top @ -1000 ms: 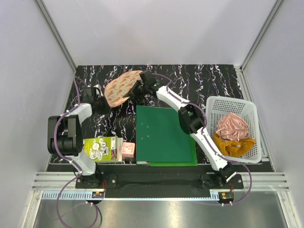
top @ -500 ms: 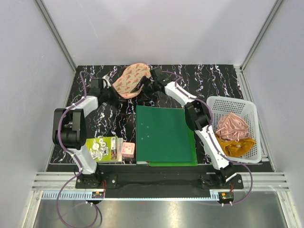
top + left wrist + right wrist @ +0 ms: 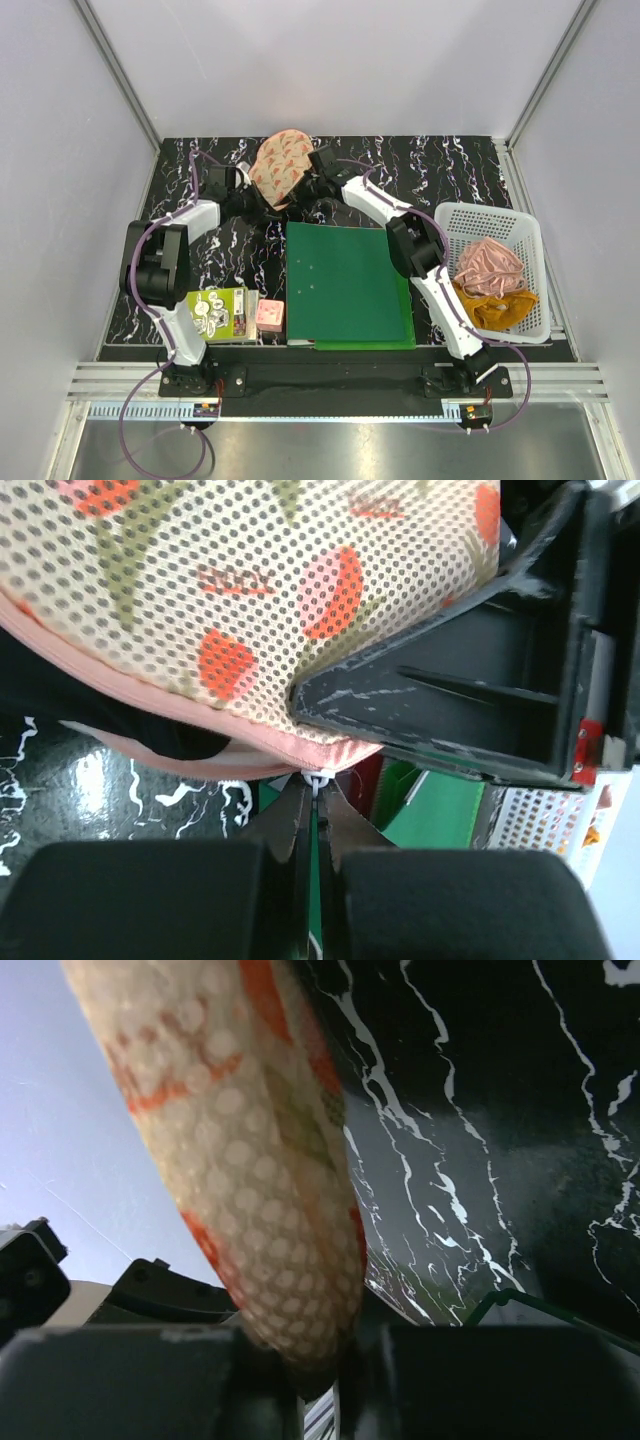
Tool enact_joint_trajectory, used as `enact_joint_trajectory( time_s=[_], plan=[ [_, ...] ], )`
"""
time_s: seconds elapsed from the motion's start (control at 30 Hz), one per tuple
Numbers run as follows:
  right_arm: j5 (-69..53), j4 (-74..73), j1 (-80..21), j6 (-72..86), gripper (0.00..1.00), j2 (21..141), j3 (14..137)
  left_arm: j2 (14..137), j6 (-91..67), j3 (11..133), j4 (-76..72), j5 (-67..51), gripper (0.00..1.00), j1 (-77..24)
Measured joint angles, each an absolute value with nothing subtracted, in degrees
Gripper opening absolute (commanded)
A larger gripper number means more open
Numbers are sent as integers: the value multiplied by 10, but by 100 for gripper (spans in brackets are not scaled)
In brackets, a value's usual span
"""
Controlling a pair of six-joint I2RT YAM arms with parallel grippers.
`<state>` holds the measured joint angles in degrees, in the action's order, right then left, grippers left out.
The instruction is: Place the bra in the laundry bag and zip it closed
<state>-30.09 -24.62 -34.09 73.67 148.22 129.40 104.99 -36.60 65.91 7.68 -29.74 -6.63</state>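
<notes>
Laundry bag (image 3: 278,168), zipper pull (image 3: 316,780) pinched in left-wrist view only

Peach laundry bag (image 3: 277,167), red tulip print; green folder (image 3: 345,285).

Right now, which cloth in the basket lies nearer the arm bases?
The mustard-orange cloth; the pink satin cloth lies behind it, farther from the bases.

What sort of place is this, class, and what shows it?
Probably a robot test cell: two arms bolted to a rail, bare white walls around a table, and props like a basket and folder.
</notes>
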Motion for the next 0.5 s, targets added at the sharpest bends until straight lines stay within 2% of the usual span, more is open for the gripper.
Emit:
enact_joint_trajectory(
  time_s=[0.17, 0.37, 0.43, 0.5],
  plan=[
    [-315, -237, -340, 751, 1, 1482, 1286, 1051, -346, 663, 107, -291, 0, -49],
    [-378, -227, -326, 740, 0, 1495, 1306, 1051, -307, 668, 150, -277, 0, 46],
    [-398, -221, -328, 736, 2, 1516, 1337, 1051, -291, 675, 164, -277, 0, 59],
    [-417, -220, -328, 733, 11, 1544, 1372, 1048, -282, 675, 171, -273, 0, 61]
  ],
)
